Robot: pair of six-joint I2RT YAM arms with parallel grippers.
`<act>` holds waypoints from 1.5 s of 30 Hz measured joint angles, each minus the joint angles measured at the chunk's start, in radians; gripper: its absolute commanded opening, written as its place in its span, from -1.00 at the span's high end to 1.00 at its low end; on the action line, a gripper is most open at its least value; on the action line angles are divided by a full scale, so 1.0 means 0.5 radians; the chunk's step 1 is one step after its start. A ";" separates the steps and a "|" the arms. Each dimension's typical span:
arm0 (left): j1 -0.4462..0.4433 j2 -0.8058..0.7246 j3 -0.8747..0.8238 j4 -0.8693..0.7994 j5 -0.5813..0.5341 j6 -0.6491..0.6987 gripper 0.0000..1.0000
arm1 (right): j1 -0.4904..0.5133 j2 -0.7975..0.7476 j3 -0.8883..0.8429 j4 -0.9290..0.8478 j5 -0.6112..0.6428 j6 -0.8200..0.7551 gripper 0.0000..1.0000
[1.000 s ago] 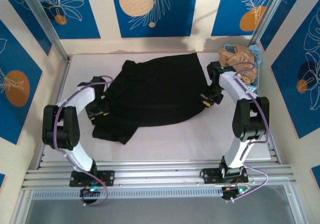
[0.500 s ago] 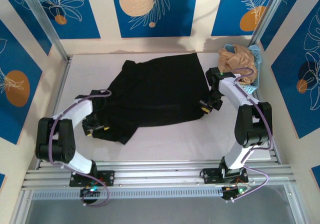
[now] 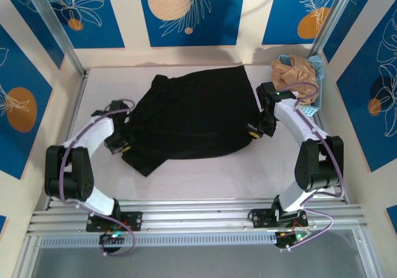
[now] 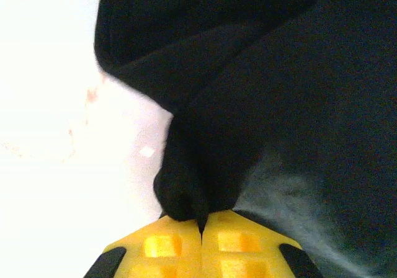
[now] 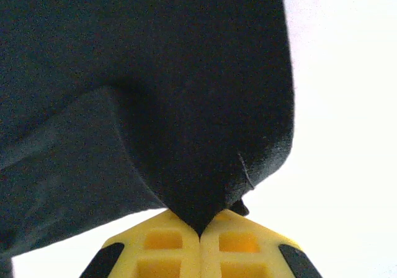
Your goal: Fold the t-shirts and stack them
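Observation:
A black t-shirt (image 3: pixel 192 113) lies spread across the middle of the white table, no print showing. My left gripper (image 3: pixel 124 144) is shut on a bunched fold of its left edge; the yellow fingers (image 4: pixel 164 247) meet with black cloth (image 4: pixel 198 166) pinched between them. At the shirt's right edge my right gripper (image 3: pixel 254 129) is shut on the black t-shirt (image 5: pixel 186 104) too, its yellow fingers (image 5: pixel 236 244) pressed together on a tapering fold. A tan-brown t-shirt (image 3: pixel 296 74) sits crumpled in the light blue basket (image 3: pixel 316 64) at the back right.
The basket stands against the right wall, close behind my right arm. Bare white table (image 3: pixel 211 179) runs along the front between the shirt and the metal rails (image 3: pixel 198 216). Walls close in the back and both sides.
My left gripper closed on the cloth at the shirt's left edge, pulling the lower left flap inward. The right gripper kept its grip and barely shifted.

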 measured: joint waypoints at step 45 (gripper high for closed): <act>0.433 0.723 2.634 -0.008 0.364 -0.042 1.00 | 0.058 0.330 1.551 0.772 -0.674 0.051 1.00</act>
